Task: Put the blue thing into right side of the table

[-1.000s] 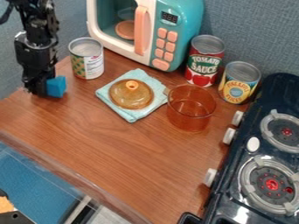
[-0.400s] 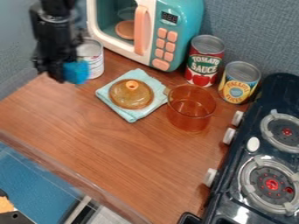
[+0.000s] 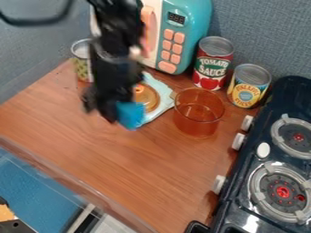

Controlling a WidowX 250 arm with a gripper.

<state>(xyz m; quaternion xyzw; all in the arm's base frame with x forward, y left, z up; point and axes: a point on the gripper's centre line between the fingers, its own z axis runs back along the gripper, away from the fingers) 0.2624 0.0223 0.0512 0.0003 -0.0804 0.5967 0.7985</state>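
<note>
Pinching the blue block [image 3: 132, 116], the claw [image 3: 117, 111] is swinging away from the can [image 3: 81, 70] behind it, heading for the right side of the worktop [image 3: 152, 168].

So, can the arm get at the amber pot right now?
Probably not to grasp it: the gripper seems taken up with the blue block, though the amber pot's camera-facing side looks free.

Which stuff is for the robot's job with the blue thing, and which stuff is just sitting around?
For the job:
- blue block
- gripper, holding the block
- table, where the block should go on the right side

Just lying about:
- lid on a cloth
- pot
- red can
- yellow can
- microwave
- stove
</note>
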